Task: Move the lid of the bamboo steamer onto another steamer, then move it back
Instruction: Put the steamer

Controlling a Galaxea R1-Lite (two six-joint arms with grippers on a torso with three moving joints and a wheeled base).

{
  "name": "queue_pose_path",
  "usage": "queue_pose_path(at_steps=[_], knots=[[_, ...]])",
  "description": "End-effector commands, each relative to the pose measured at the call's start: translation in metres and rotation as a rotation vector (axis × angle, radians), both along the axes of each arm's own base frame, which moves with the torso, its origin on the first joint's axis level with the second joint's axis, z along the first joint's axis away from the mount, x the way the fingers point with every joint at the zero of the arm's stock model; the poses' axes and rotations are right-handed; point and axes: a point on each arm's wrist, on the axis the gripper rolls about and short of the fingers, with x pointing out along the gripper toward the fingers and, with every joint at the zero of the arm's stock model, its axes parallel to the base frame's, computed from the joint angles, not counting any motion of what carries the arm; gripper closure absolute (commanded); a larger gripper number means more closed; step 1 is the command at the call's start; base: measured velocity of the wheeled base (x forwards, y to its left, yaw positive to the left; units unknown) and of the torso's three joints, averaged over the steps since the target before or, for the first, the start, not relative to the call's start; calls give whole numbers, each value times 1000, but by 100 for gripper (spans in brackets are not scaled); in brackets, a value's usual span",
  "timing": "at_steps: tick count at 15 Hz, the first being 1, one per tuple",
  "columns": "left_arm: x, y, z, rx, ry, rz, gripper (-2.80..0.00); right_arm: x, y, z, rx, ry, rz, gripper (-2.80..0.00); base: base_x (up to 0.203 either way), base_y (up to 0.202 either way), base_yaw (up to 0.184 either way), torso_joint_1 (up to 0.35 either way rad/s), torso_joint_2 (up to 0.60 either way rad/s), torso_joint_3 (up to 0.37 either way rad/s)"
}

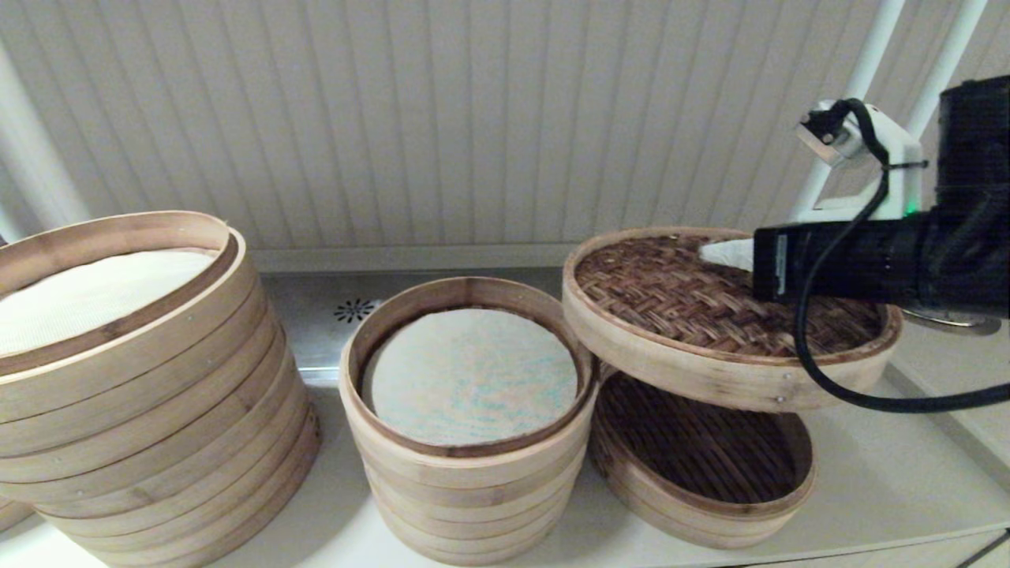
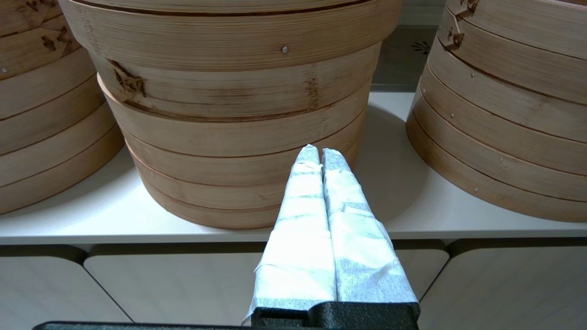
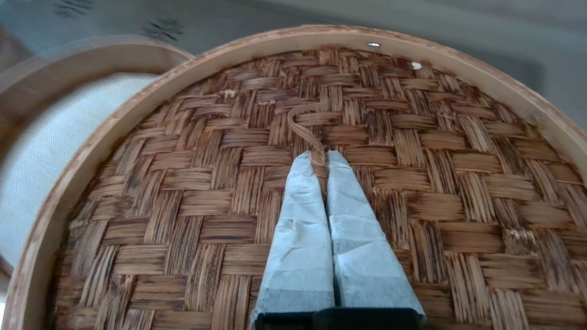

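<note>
One woven lid (image 1: 710, 308) is held tilted above a low slatted basket (image 1: 702, 457), its thin handle strip pinched by the right gripper (image 3: 319, 158); the lined steamer (image 1: 469, 410) stands beside it on a pale counter (image 1: 868, 481). The left gripper (image 2: 319, 153), fingers together, is parked low.

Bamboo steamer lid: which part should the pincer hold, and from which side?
Grip the thin bamboo loop handle at the centre of the bamboo steamer lid's woven top, coming from above. The band rim looks too wide to span. The right pincer is already shut on that loop.
</note>
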Motion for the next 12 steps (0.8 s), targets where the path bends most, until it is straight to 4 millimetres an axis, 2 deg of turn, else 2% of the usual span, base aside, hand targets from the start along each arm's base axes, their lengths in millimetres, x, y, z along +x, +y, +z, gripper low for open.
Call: queue_pose_path(at_steps=[1, 3, 5, 12], knots=[[0, 0, 0, -2, 0, 0, 0, -20, -26, -2, 9, -7, -62, 0, 0, 0, 0, 0, 0, 0], [0, 0, 0, 0, 0, 0, 0, -23, -42, -12, 10, 13, -112, 0, 0, 0, 0, 0, 0, 0], [0, 0, 0, -1, 0, 0, 0, -22, -49, -25, 23, 1, -135, 0, 0, 0, 0, 0, 0, 0], [0, 0, 0, -1, 0, 0, 0, -12, -52, -67, 18, 61, -151, 0, 0, 0, 0, 0, 0, 0]])
